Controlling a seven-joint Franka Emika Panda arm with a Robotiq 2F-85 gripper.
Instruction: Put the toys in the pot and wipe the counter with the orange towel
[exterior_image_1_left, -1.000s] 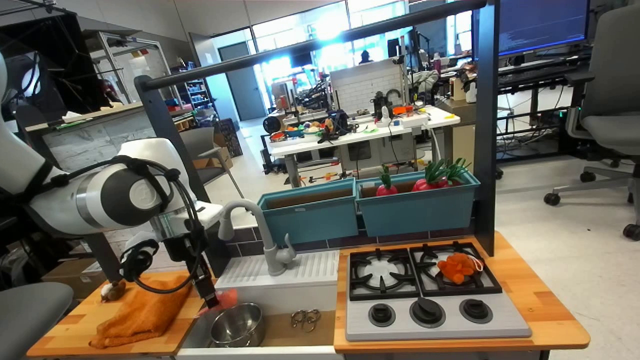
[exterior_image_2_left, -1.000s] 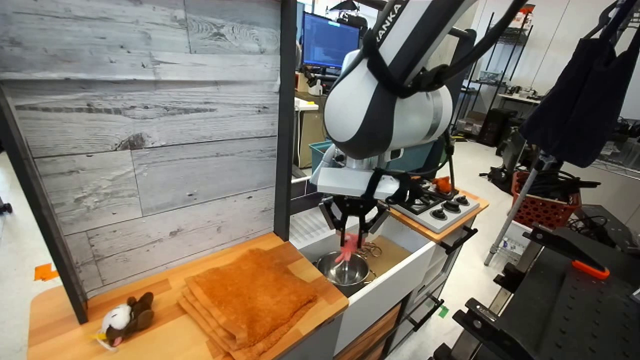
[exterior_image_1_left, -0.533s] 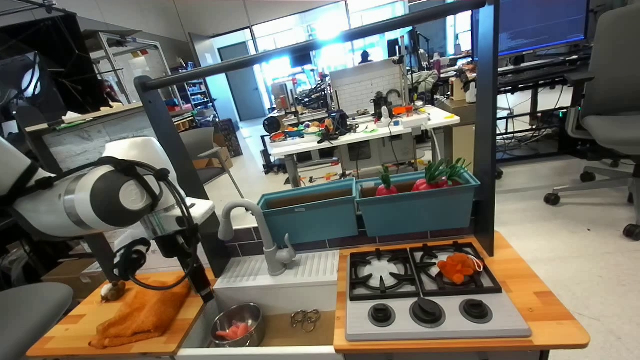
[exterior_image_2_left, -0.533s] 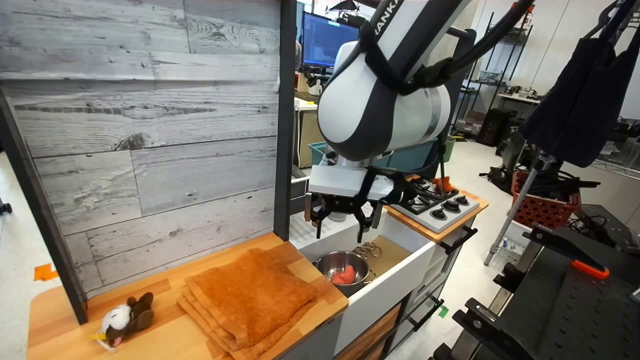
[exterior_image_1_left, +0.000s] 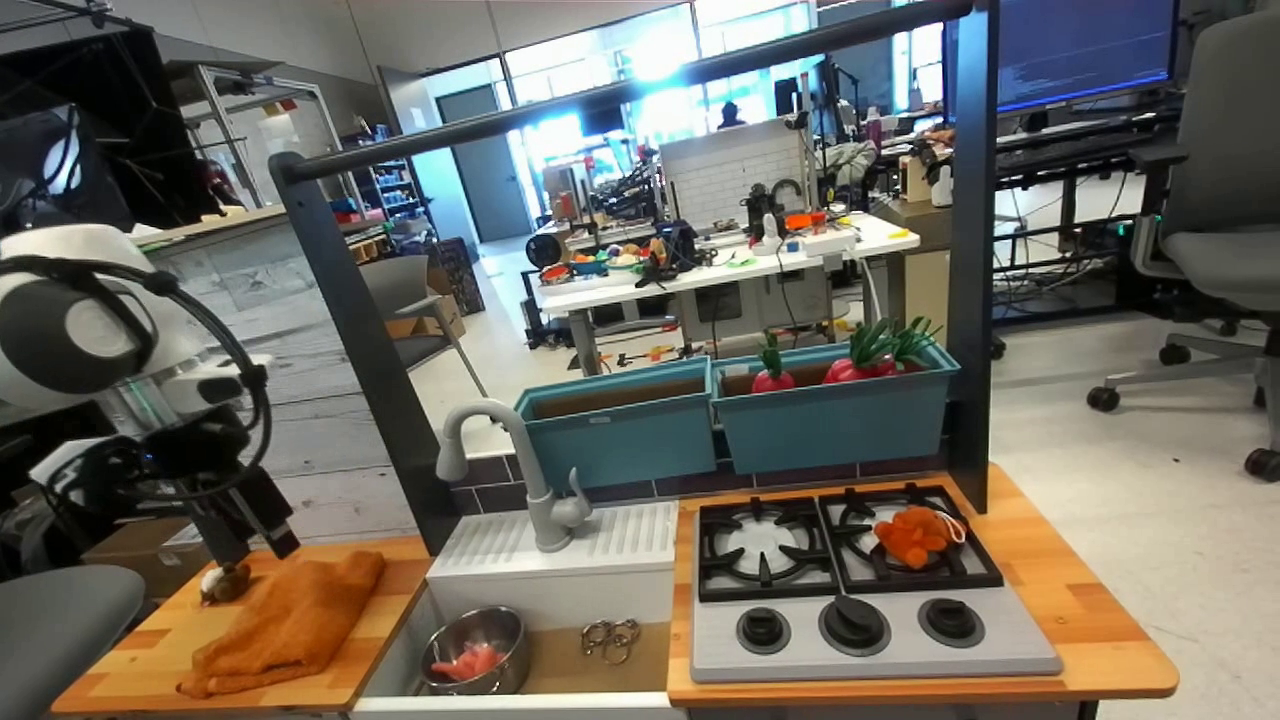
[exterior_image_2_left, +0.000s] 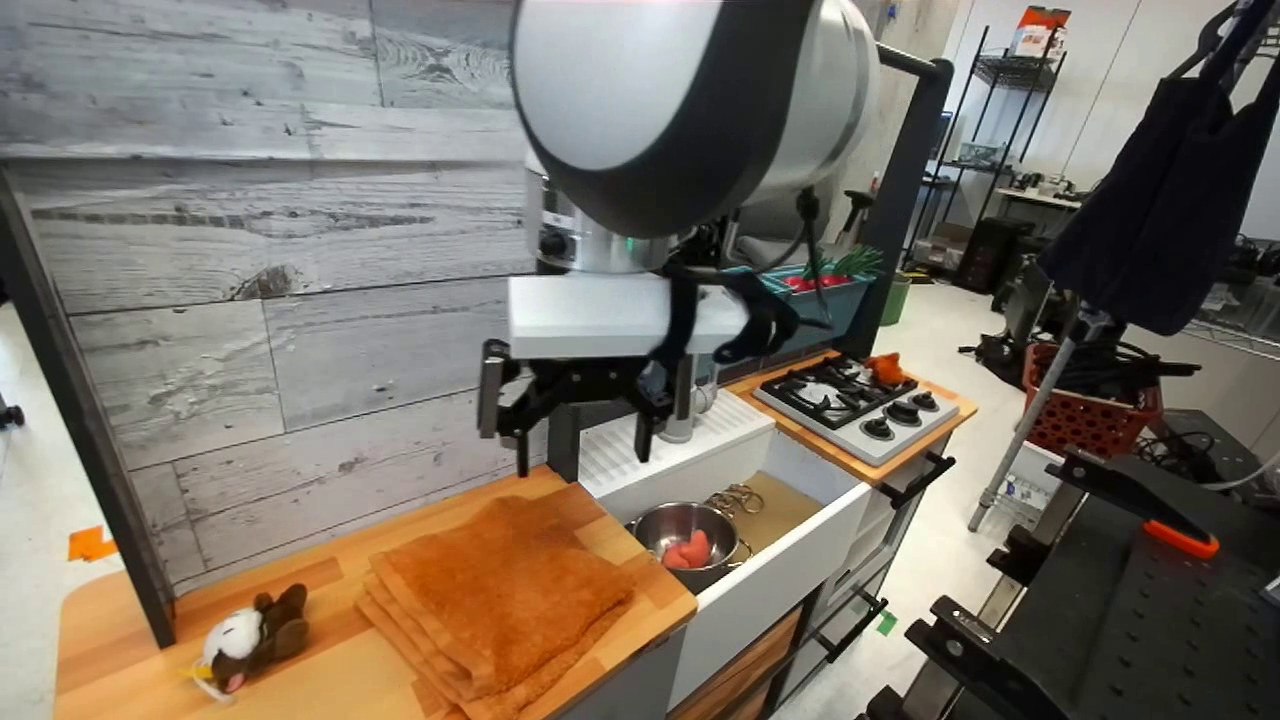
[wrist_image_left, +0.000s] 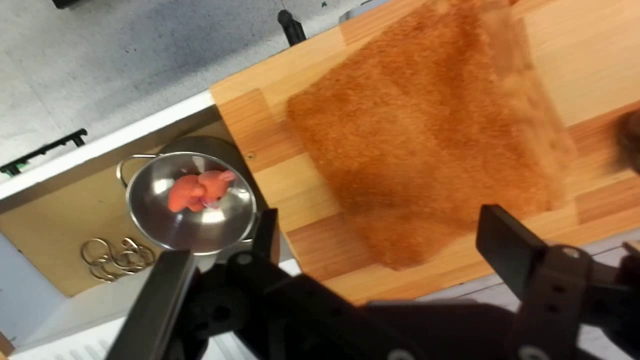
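A coral-red plush toy (wrist_image_left: 200, 190) lies inside the steel pot (wrist_image_left: 150, 220), which stands in the sink. The orange towel (exterior_image_2_left: 510, 590) is folded on the wooden counter beside the sink. At that counter's far end lies a brown and white plush toy (exterior_image_2_left: 255, 640), only a dark blur at the right edge of the wrist view. An orange plush toy (exterior_image_1_left: 915, 537) sits on the stove's right grate. My gripper (exterior_image_2_left: 583, 458) hangs above the counter on the towel's side, its fingers wide apart and nothing between them; the wrist view shows the towel beneath.
Metal rings (wrist_image_left: 117, 257) lie in the sink (exterior_image_1_left: 600, 670) near the pot. A grey faucet (exterior_image_1_left: 530, 470) rises behind it. Teal planters (exterior_image_1_left: 620, 435) hang at the back, one with red radishes. A grey plank wall (exterior_image_2_left: 300, 350) borders the towel's counter.
The gripper has opened and let the coral-red toy drop into the pot. Since then the arm has moved away from the sink, over to the towel's side of the counter.
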